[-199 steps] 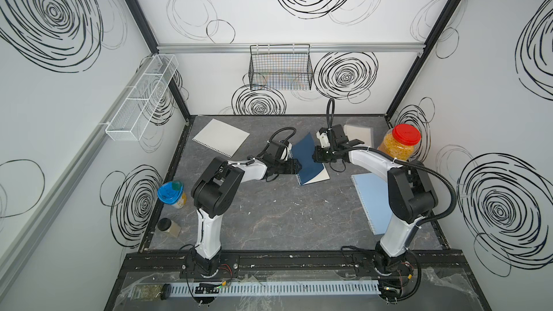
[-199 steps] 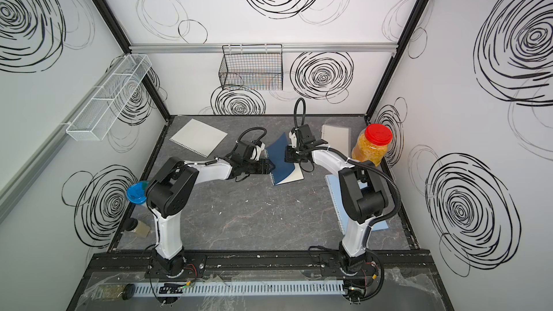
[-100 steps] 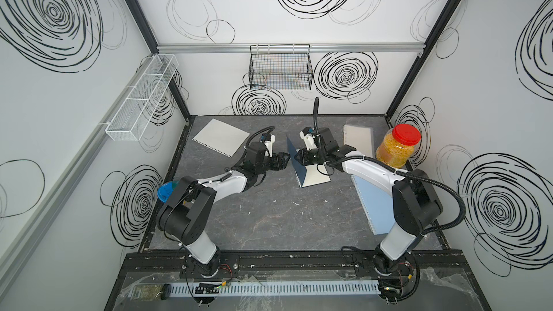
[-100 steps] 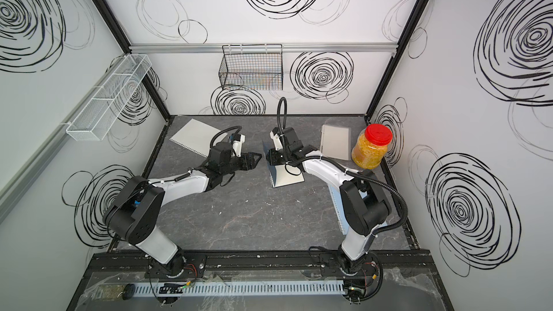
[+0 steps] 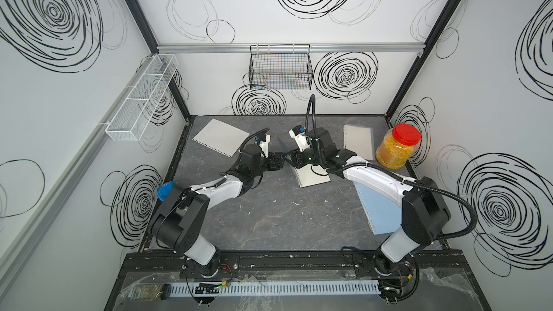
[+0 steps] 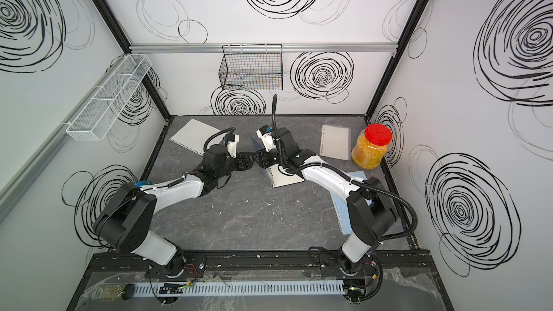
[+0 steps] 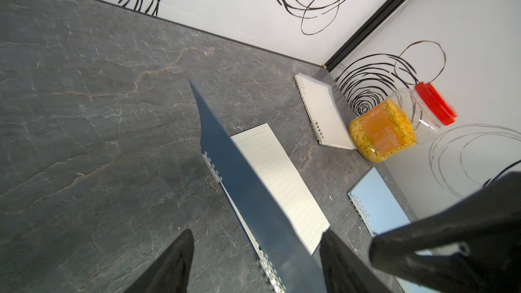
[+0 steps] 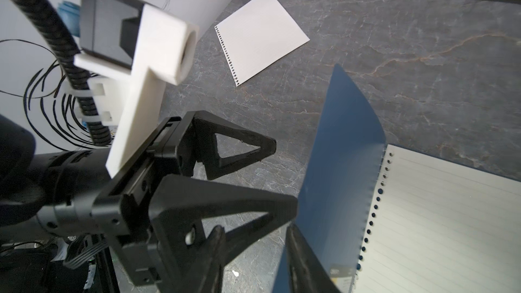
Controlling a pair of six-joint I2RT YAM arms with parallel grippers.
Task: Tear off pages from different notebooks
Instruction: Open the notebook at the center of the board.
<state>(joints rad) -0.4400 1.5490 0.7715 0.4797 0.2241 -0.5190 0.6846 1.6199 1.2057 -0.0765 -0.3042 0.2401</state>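
Navy notebook cover [image 7: 239, 187] upright between spread left tool [image 7: 256, 233] jaws

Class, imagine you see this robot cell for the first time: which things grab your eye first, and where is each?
The dark navy cover stands raised on edge at the middle of the table, inside the open left pincer. A jar of yellow contents with a red lid glows in the far right corner, and a loose page lies at the far left.
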